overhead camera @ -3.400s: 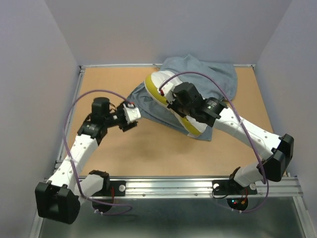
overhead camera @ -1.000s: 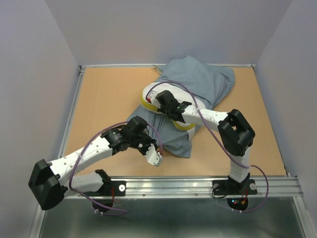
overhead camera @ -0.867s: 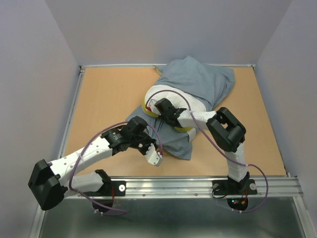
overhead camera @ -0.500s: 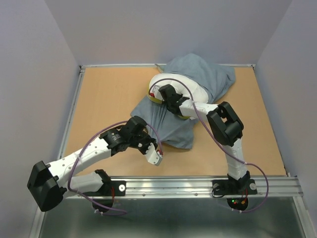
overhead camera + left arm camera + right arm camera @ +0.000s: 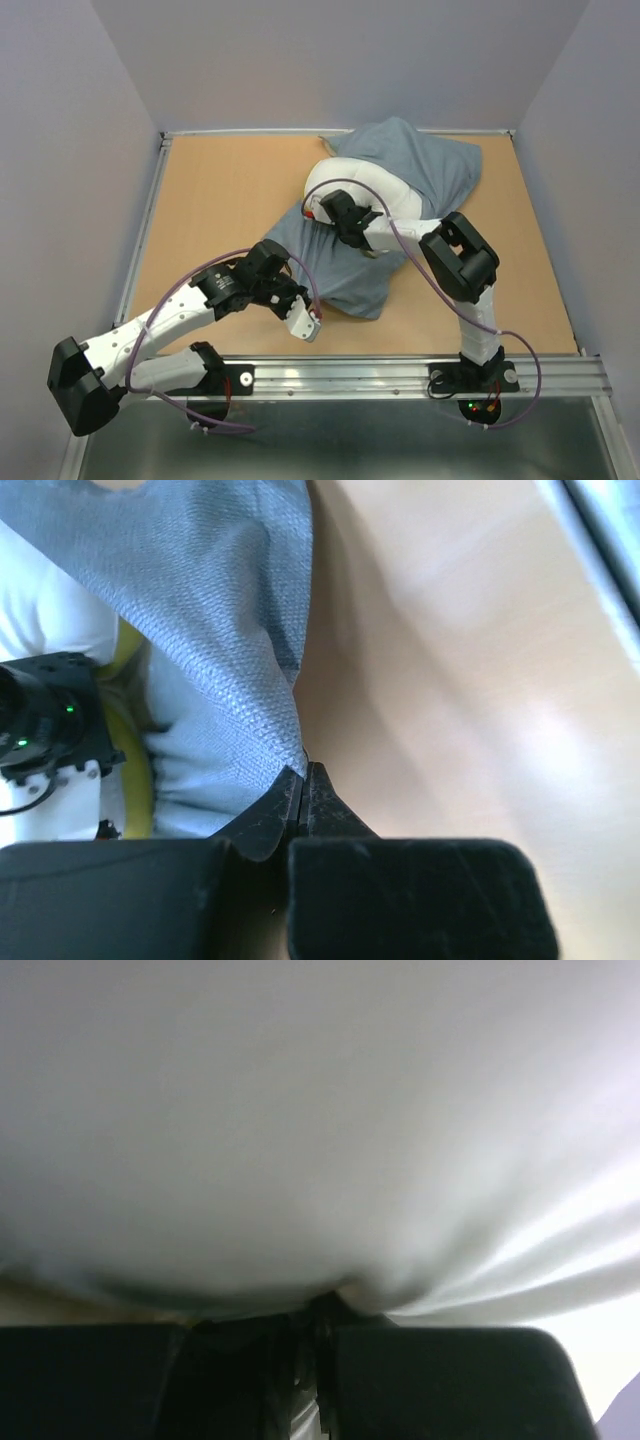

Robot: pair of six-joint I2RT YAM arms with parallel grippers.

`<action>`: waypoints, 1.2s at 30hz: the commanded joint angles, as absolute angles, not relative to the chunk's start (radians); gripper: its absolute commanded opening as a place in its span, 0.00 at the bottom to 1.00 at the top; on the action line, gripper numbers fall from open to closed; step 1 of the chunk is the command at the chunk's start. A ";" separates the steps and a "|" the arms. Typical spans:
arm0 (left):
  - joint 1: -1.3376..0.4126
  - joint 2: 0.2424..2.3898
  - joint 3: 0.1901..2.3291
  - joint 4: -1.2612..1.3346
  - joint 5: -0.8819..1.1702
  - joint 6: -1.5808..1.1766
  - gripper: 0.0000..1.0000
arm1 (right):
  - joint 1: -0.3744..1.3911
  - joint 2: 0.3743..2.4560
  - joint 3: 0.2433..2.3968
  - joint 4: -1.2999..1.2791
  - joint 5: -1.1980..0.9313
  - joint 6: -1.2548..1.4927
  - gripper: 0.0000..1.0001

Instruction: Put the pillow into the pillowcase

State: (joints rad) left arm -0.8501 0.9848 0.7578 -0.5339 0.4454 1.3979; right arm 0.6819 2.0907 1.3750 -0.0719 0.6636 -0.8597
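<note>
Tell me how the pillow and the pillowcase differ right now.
The pillow is white and plump; the pillowcase is grey-blue and floppy. The pillow bulges up, while the pillowcase's near end lies wrinkled on the table. The right gripper pinches the pillow; the left gripper pinches the pillowcase's edge. Both are soft fabric.

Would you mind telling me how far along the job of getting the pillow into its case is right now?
Done: the far end of the pillow appears to sit inside the bulging grey-blue pillowcase. In hand: the left pincer is shut on the case's near edge, and the right pincer pinches the pillow's white fabric. Left: the bare white part needs covering.
</note>
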 commanded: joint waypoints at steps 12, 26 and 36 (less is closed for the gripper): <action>-0.870 0.836 0.727 -0.824 0.459 1.325 0.00 | 0.379 2.031 1.148 -0.144 0.729 -1.161 0.00; -0.781 0.914 0.677 -0.706 0.376 1.342 0.00 | 0.420 1.933 0.997 -0.546 0.581 -1.186 0.00; -0.756 1.155 0.776 -0.413 0.441 1.123 0.39 | 0.456 2.029 1.132 -0.686 0.517 -1.036 0.01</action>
